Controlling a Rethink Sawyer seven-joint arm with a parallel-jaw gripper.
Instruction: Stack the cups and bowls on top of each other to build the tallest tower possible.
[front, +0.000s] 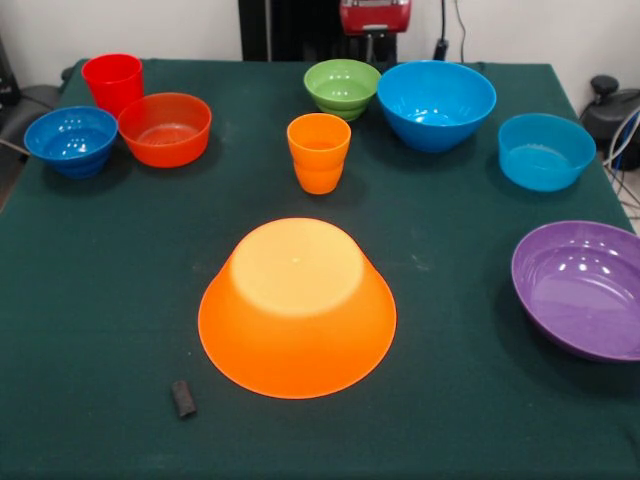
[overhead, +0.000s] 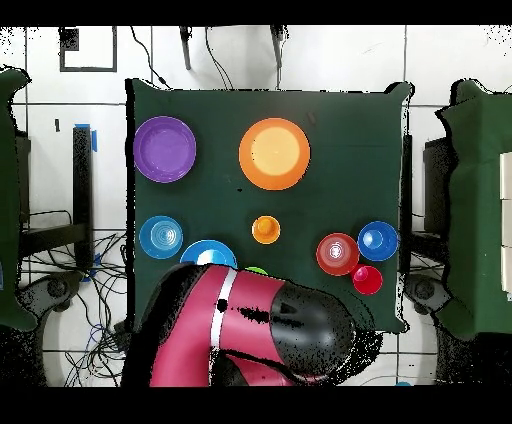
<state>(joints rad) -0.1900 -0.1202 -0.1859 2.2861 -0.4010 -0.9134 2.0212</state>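
My gripper's opening: cannot tell; only my red and black arm (overhead: 250, 330) shows, drawn back at the table's far edge. Large yellow-orange plastic bowl (front: 297, 308) sits upside down, near centre. Orange ridged plastic cup (front: 319, 152) stands upright just beyond it. Red smooth cup (front: 112, 82) far left, beside the orange-red bowl (front: 165, 129) and the dark-blue bowl (front: 71, 140). Wide purple bowl (front: 583, 288) near right.

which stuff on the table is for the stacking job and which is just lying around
For the job:
red cup
orange cup
big upturned orange bowl
purple bowl
large blue bowl
light-blue bowl
dark-blue bowl
green bowl
orange-red bowl

Lying about:
small dark block
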